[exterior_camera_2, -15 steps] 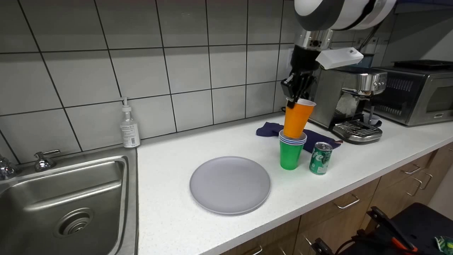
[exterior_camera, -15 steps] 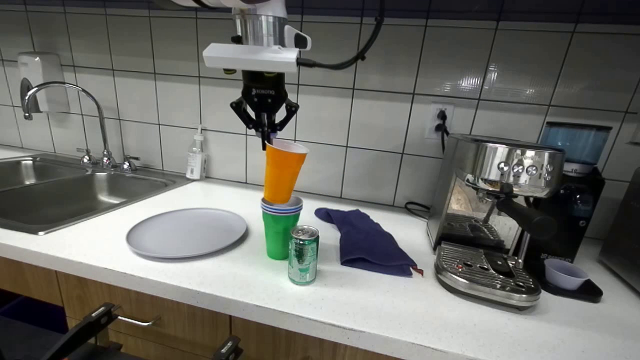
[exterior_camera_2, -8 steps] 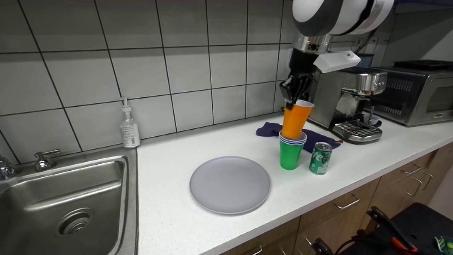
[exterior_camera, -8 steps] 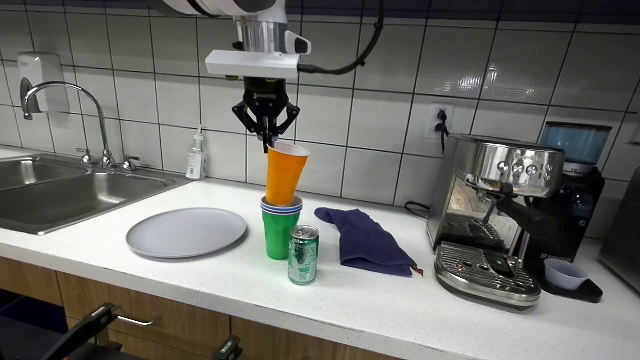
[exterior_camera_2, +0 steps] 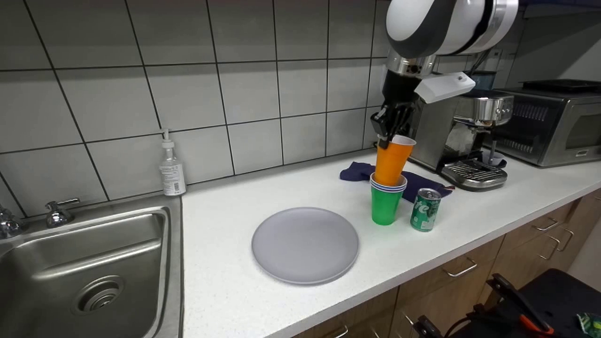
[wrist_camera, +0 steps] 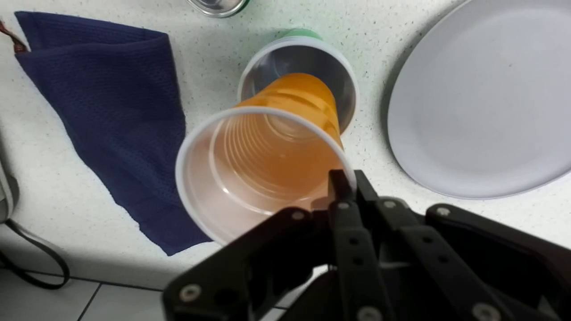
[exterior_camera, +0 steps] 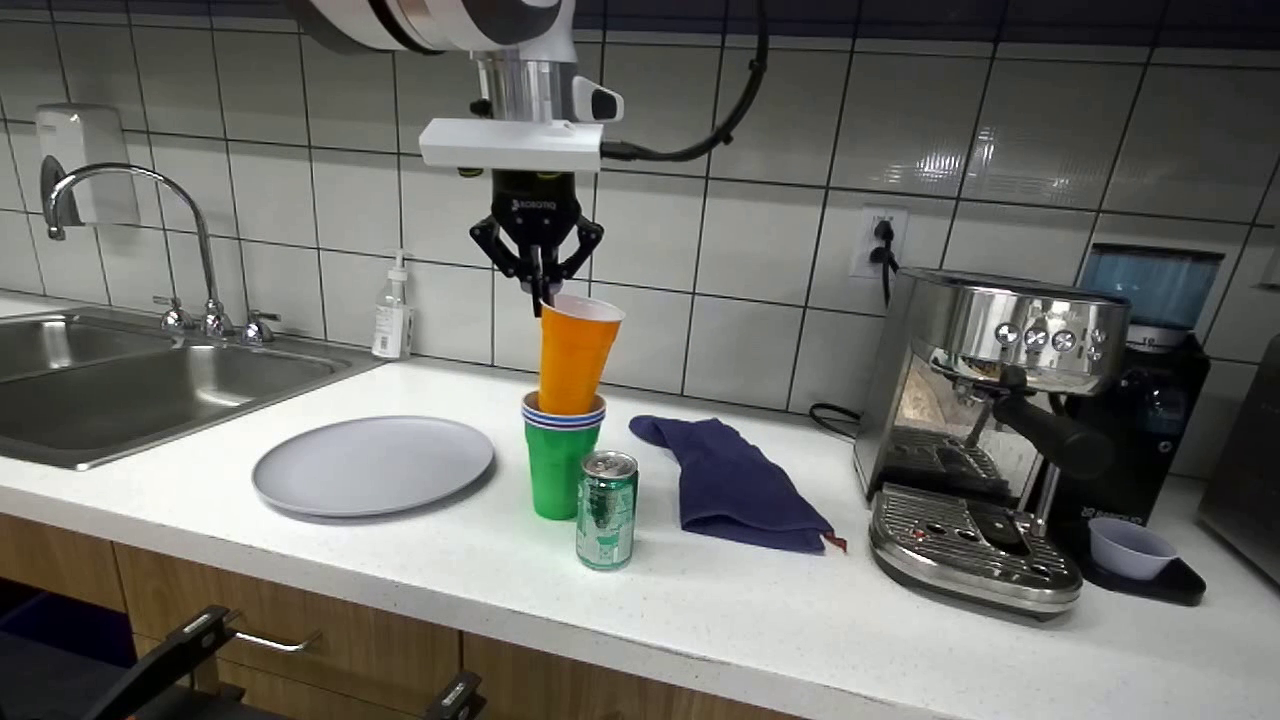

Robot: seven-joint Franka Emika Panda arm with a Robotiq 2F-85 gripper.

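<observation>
At the left, the grey plate (exterior_camera: 374, 467) lies flat on the counter (exterior_camera: 760, 610), well apart from the cups, so it seems to me in little danger. Next come the jaws, brought together with only the thin wall of the orange cup (exterior_camera: 577, 360) between them, near its rim; in the wrist view one side is inside the cup and one outside. Because they hold it at one edge only, I think the cup could turn or slip — the wall is probably soft and may bend. The cup leans, its rim toward the right, and its base is at the mouth of the green stack (exterior_camera: 560, 470). Whether it touches the inner wall, I cannot tell. If a tilted base is pressed down, it could catch on the stack's rim and push everything over. Near the stack, to the right and apart from it, stands the green can (exterior_camera: 606, 515); a tipping stack could knock it. Farther right lies the navy towel (exterior_camera: 740, 490) — a cup that slips toward its lean may land there.
</observation>
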